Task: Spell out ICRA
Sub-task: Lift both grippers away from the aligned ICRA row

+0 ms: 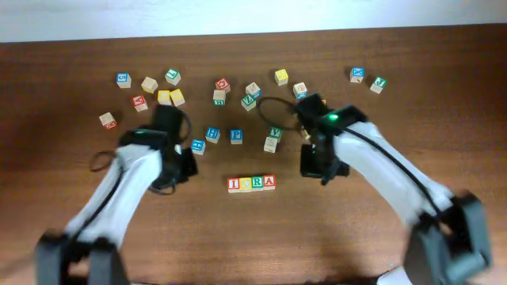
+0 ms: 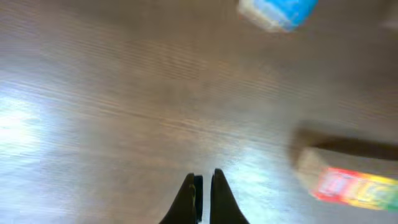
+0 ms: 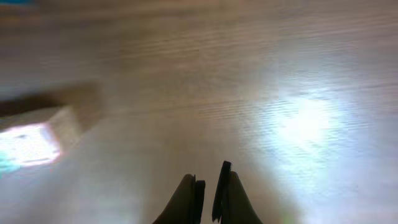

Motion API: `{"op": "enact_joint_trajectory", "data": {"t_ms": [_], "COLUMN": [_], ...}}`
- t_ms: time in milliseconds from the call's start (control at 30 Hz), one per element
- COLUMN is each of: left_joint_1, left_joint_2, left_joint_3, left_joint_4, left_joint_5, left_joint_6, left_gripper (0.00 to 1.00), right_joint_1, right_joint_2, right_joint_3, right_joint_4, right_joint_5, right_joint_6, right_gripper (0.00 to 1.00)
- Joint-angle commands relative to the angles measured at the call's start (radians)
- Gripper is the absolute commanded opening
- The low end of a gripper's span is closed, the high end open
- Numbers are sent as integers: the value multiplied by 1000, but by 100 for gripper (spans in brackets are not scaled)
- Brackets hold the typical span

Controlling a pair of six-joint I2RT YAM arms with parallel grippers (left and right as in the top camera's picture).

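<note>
Cubes I [image 1: 233, 184], C [image 1: 245, 184], R [image 1: 257, 184], A [image 1: 269, 182] sit touching in one row mid-table [image 1: 261, 245], already reading as the word, so left gripper [image 2: 203, 177] and right gripper [image 3: 207, 171] flank it empty, jaws together, task likely done.

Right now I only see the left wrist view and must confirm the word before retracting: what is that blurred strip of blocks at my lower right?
Observer: From overhead it is a row of four touching cubes reading I, C, R, A.
Operator: Where is the other arm?
Observer: The right gripper sits to the right of the row, apart from it, shut and empty.
Operator: Any loose cube close by?
Observer: A pale cube lies behind the row's right end, not touching it.
</note>
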Motion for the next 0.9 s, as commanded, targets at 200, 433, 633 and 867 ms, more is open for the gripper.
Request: {"op": "enact_joint_trajectory", "data": {"t_ms": [200, 433, 633, 867], "left_joint_1": [20, 20, 20, 20], "left_joint_2": [-507, -574, -573, -573], "left_joint_3": [51, 51, 51, 51], "left_joint_4": [-162, -275, -296, -296], "left_joint_5": [-16, -16, -16, -16], "left_joint_6": [53, 53, 53, 53], "left_gripper": [99, 99, 99, 99], "right_joint_1": [3, 8, 58, 116], "right_joint_2": [-606, -739, -747, -804], "right_joint_3": [36, -11, -80, -91], "right_joint_4": [-244, -254, -252, -251], "right_joint_5": [37, -13, -12, -5], "right_joint_6": [71, 170, 171, 171], "right_gripper": [88, 98, 98, 98]}}
